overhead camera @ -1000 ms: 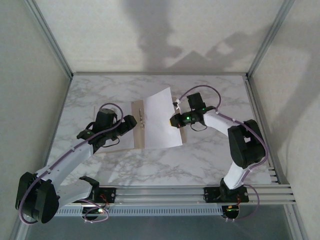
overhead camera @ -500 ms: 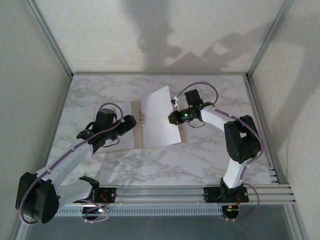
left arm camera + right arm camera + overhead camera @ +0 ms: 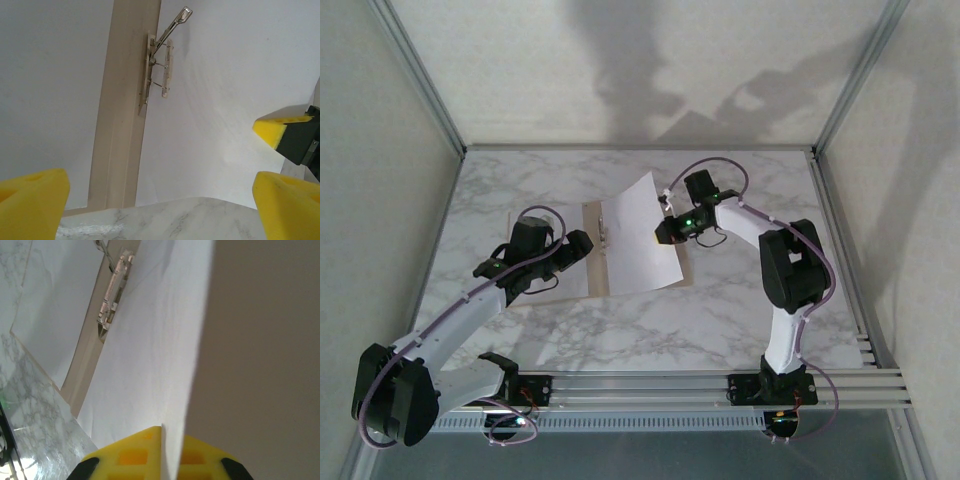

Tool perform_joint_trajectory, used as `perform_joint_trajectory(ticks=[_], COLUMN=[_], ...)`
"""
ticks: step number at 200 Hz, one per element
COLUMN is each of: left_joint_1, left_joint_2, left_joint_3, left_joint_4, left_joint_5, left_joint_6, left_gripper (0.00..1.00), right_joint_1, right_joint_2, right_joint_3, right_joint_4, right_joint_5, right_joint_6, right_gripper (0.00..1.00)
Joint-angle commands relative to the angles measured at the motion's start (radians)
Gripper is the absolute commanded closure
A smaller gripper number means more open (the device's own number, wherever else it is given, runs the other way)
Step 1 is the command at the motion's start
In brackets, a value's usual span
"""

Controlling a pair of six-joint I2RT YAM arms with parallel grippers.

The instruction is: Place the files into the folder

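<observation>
Top external view: folder (image 3: 594, 262) lies open mid-table, tan crease running near-far, metal clip (image 3: 607, 232) on it. R gripper (image 3: 670, 228) is pinched on the right edge of one white sheet (image 3: 642, 235) of the files. That sheet is lifted & tilted over the folder's right half, w/ its left edge down by the crease. A second sheet (image 3: 570, 285) lies flat on the left half. L gripper (image 3: 578, 248) hovers over it near the crease, jaws wide apart, holding nothing.

Right wrist view: yellow pads (image 3: 130, 457) meet tight on the paper's edge, and the sheet slopes away toward the clip. Left wrist view: clip lever (image 3: 177, 20) stands raised, so prob. unlatched, w/ the sheet's left edge just beside it.

Step in hand, as I read it: laying this sheet onto the right half. Next move calls for bringing the right edge down evenly so the paper settles flat & square to the crease w/o buckling, then letting go. L gripper is well placed to press near the clip if the sheet slides. Whether the edge must go under the clip, can't tell.
</observation>
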State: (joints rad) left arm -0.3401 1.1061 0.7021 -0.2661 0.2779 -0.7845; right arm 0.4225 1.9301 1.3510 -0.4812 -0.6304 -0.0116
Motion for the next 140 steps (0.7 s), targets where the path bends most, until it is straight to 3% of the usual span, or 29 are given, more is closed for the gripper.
perform_joint_trajectory(ticks=[1, 140], left_joint_1=[0.011, 0.012], left_joint_2=[0.008, 0.008], left_joint_3=[0.001, -0.012], left_joint_4=[-0.011, -0.010], left_joint_5=[0.015, 0.015], left_joint_6=[0.015, 0.011], left_gripper=[0.06, 0.06], right_joint_1=[-0.010, -0.032], right_joint_2=[0.016, 0.058], right_joint_3=[0.020, 0.036], right_joint_4=[-0.042, -0.005], right_joint_5=[-0.022, -0.055], right_joint_6=[-0.007, 0.055], right_gripper=[1.00, 1.00])
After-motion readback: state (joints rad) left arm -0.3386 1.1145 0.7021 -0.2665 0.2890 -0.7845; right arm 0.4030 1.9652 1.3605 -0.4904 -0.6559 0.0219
